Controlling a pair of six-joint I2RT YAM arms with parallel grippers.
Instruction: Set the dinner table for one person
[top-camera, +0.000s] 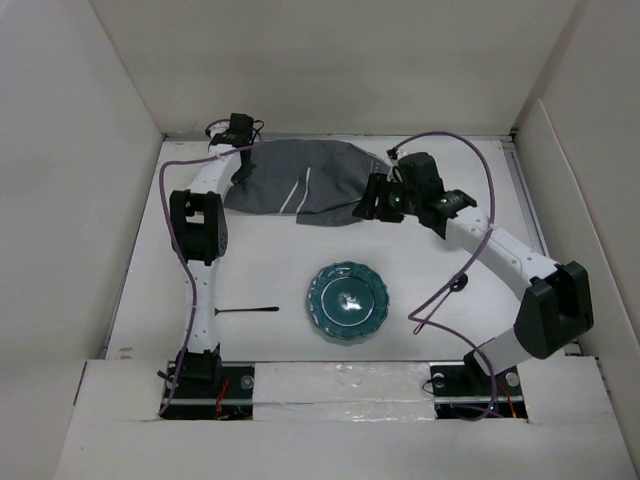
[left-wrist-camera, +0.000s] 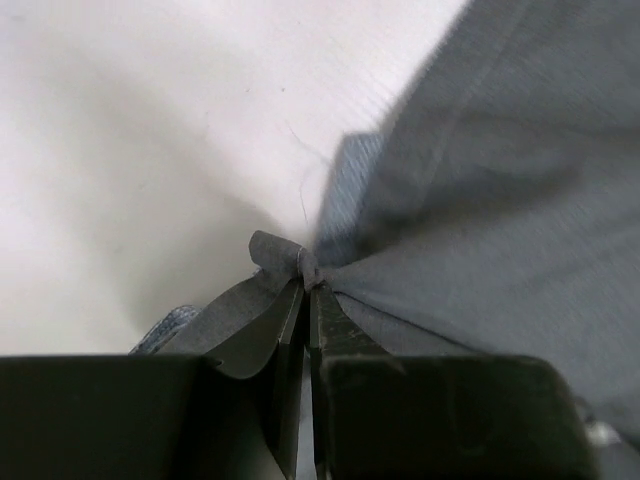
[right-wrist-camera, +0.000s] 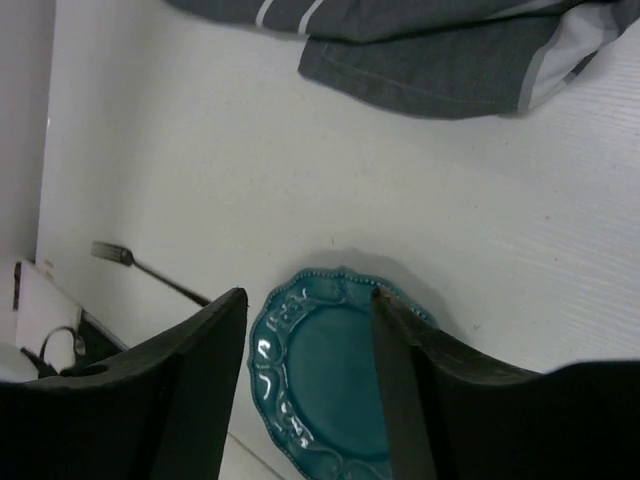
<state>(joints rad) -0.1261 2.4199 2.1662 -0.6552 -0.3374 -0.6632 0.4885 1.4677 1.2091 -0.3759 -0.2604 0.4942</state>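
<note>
A grey cloth (left-wrist-camera: 480, 200) being pinched by the left jaws, right jaws being held wide, teal plate (top-camera: 347, 300) lying on the tabletop (top-camera: 270, 260)

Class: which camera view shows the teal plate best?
The top external view: the whole teal plate lies unobstructed on the dinner table. The right wrist view shows only part of it, partly hidden by the right hand and cut off by the frame's bottom edge. The left wrist view does not show it.
</note>
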